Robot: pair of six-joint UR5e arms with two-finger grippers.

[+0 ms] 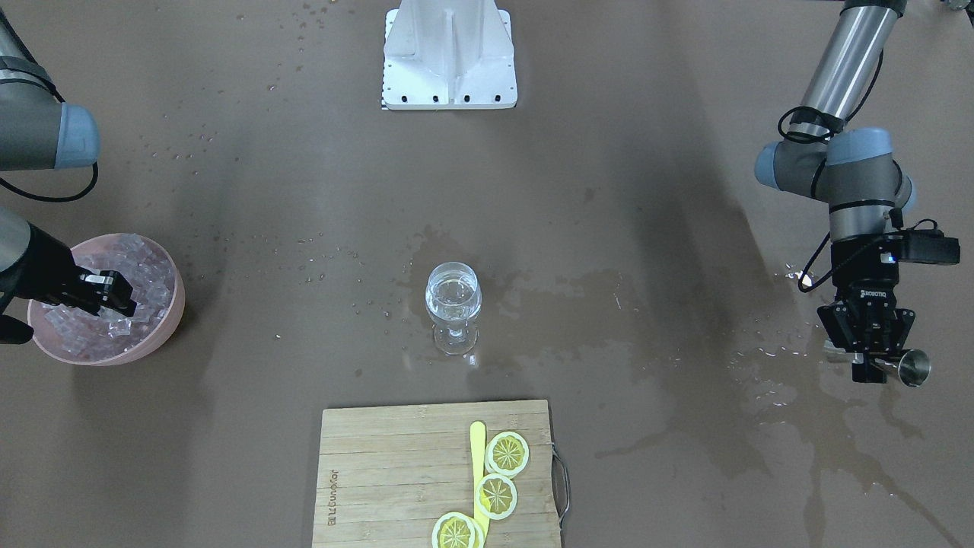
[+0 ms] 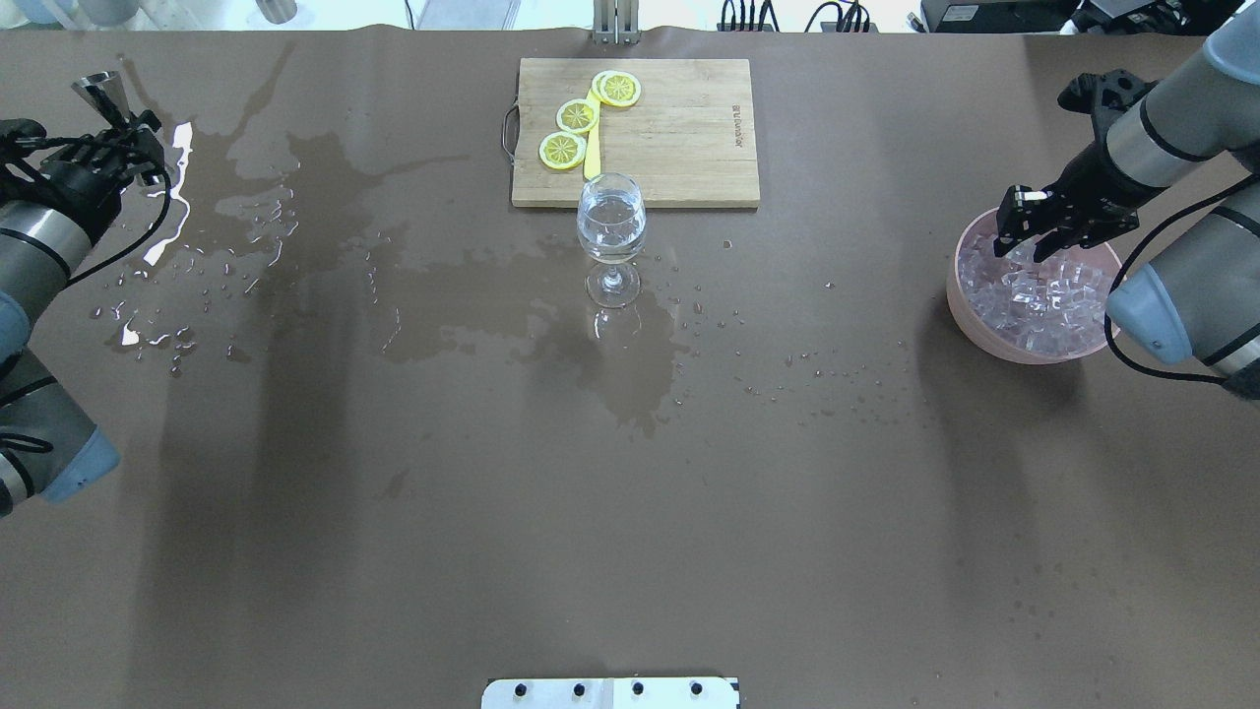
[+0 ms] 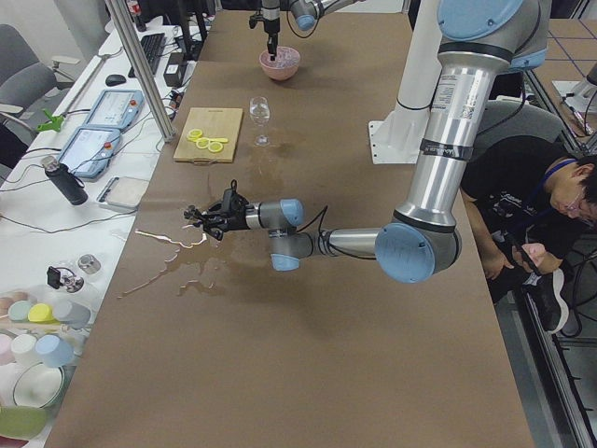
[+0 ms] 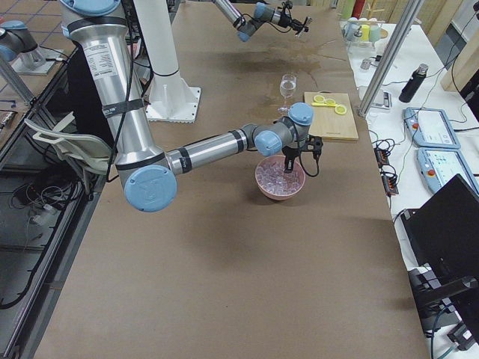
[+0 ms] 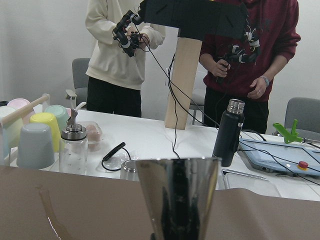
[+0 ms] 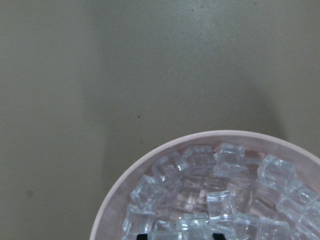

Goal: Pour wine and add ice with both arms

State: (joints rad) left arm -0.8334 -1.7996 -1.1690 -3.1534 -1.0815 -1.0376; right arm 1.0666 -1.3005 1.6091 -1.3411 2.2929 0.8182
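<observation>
With wine (image 1: pixel 452 293) in the glass (image 1: pixel 453 310) mid-surface, I have my right gripper (image 2: pixel 1036 241) closed on what looks like an ice (image 2: pixel 1043 300) cube in the right-hand bowl (image 2: pixel 960 305), my left gripper (image 1: pixel 875 365) clamping the jigger (image 1: pixel 911 367).

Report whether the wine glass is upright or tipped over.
Upright. The wine glass stands on its foot on the table, bowl up, with clear wine inside.

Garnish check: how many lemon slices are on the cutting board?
3, on the cutting board along a yellow stick: one lemon slice nearest the wine glass, one in the middle, one farthest from it. A fourth may hide under that last one.
</observation>
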